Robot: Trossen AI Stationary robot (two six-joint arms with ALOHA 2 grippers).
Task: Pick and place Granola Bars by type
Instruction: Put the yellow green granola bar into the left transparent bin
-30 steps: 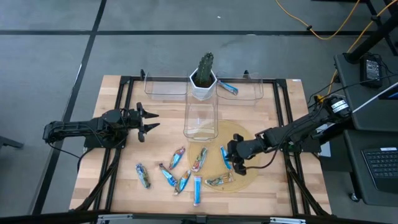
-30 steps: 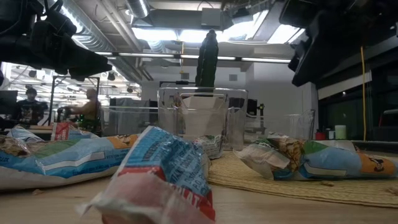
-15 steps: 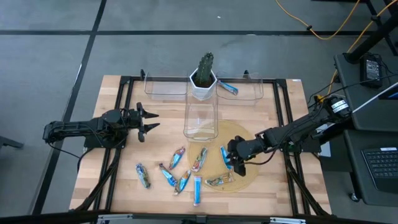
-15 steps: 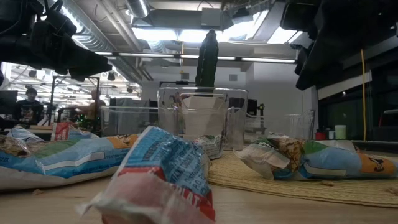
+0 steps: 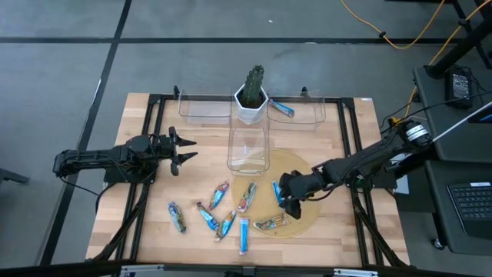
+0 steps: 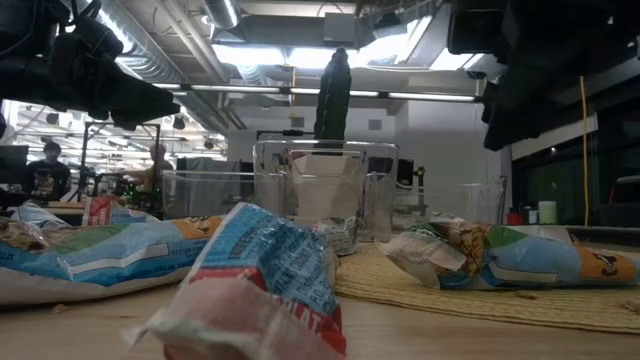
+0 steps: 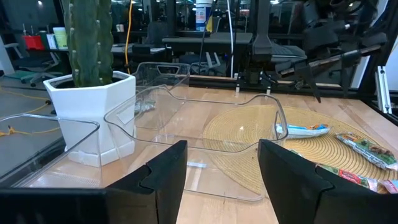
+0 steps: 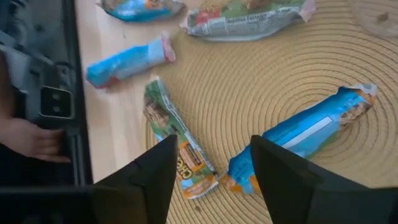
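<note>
Several wrapped granola bars lie flat at the table's near middle, among them a bright blue one [image 5: 277, 192] and a green-brown one [image 5: 270, 223] on the round woven mat [image 5: 307, 165], and blue ones [image 5: 244, 235] [image 5: 177, 217] on the wood. One more blue bar [image 5: 281, 109] lies in the far right clear bin. My right gripper [image 5: 286, 197] [image 8: 213, 149] hovers open above the mat, with the blue bar [image 8: 305, 134] and the green-brown bar [image 8: 177, 146] just ahead of its fingers. My left gripper [image 5: 183, 150] [image 7: 222, 158] waits open at the table's left.
A cactus in a white pot [image 5: 252, 96] stands at the far middle between two low clear bins [image 5: 204, 106] [image 5: 306, 114]. A taller clear bin [image 5: 247, 146] stands in front of it, touching the mat's far edge. Black frame rails [image 5: 146, 192] run along both sides.
My right gripper has crept slightly toward the table's left over the mat, closer to the blue bar, opening wider. The bars lie as before.
</note>
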